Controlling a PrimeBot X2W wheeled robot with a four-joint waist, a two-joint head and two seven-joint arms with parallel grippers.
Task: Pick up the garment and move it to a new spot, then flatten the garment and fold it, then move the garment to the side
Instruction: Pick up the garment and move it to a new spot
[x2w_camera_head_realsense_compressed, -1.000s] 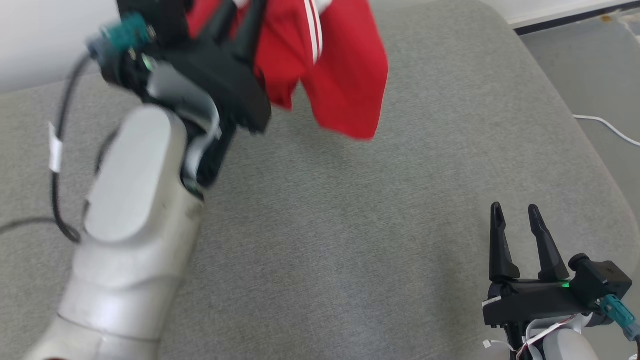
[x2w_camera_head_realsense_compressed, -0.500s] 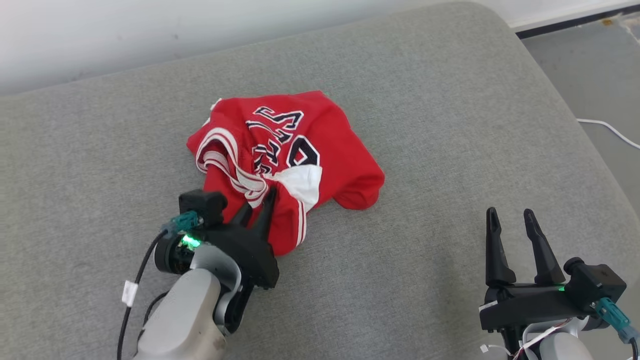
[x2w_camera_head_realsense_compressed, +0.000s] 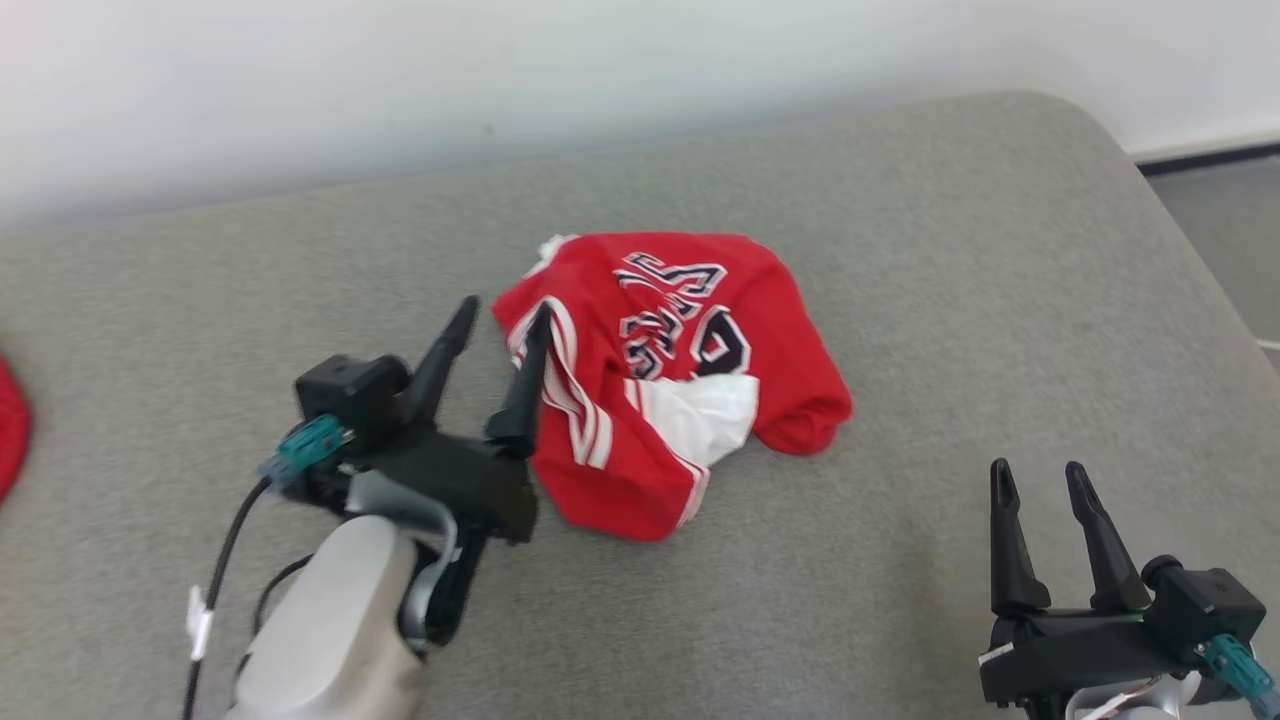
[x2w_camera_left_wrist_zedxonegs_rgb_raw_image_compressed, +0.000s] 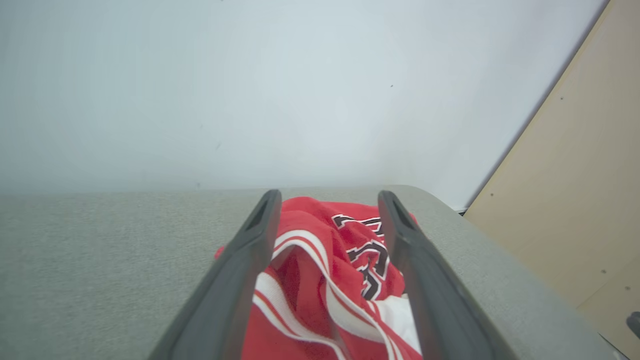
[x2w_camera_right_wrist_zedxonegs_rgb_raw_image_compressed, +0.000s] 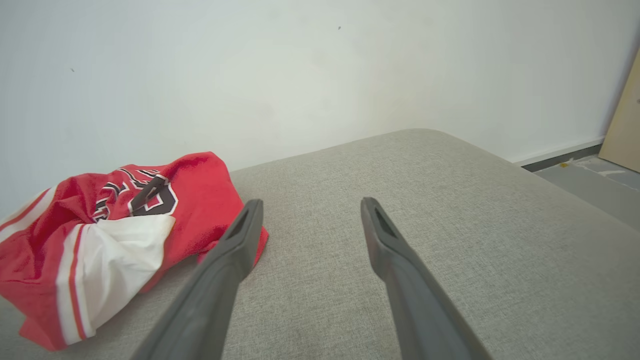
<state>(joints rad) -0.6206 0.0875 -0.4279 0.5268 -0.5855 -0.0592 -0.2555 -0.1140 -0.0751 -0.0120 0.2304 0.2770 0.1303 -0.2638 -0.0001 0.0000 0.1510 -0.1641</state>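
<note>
The garment (x2w_camera_head_realsense_compressed: 680, 370) is a red jersey with white stripes and dark lettering, lying crumpled in a heap near the middle of the grey cushion (x2w_camera_head_realsense_compressed: 900, 250). My left gripper (x2w_camera_head_realsense_compressed: 500, 315) stands open at the heap's left edge, its fingers spread and tilted up, nothing pinched between them. In the left wrist view the garment (x2w_camera_left_wrist_zedxonegs_rgb_raw_image_compressed: 330, 280) lies below and beyond the open left gripper (x2w_camera_left_wrist_zedxonegs_rgb_raw_image_compressed: 327, 200). My right gripper (x2w_camera_head_realsense_compressed: 1035, 470) is open near the front right, well apart from the cloth. The right wrist view has the garment (x2w_camera_right_wrist_zedxonegs_rgb_raw_image_compressed: 115, 240) at the left of the open right gripper (x2w_camera_right_wrist_zedxonegs_rgb_raw_image_compressed: 307, 202).
A white wall (x2w_camera_head_realsense_compressed: 500, 70) runs behind the cushion. A bit of another red thing (x2w_camera_head_realsense_compressed: 10, 430) sits at the left edge. Grey floor (x2w_camera_head_realsense_compressed: 1220, 230) lies past the cushion's rounded right end, and a tan panel (x2w_camera_left_wrist_zedxonegs_rgb_raw_image_compressed: 575, 200) stands at the right.
The left gripper brought the hanging garment down onto the cushion, then opened and let it go. The head camera has shifted too. The right gripper has stayed open and moved slightly.
</note>
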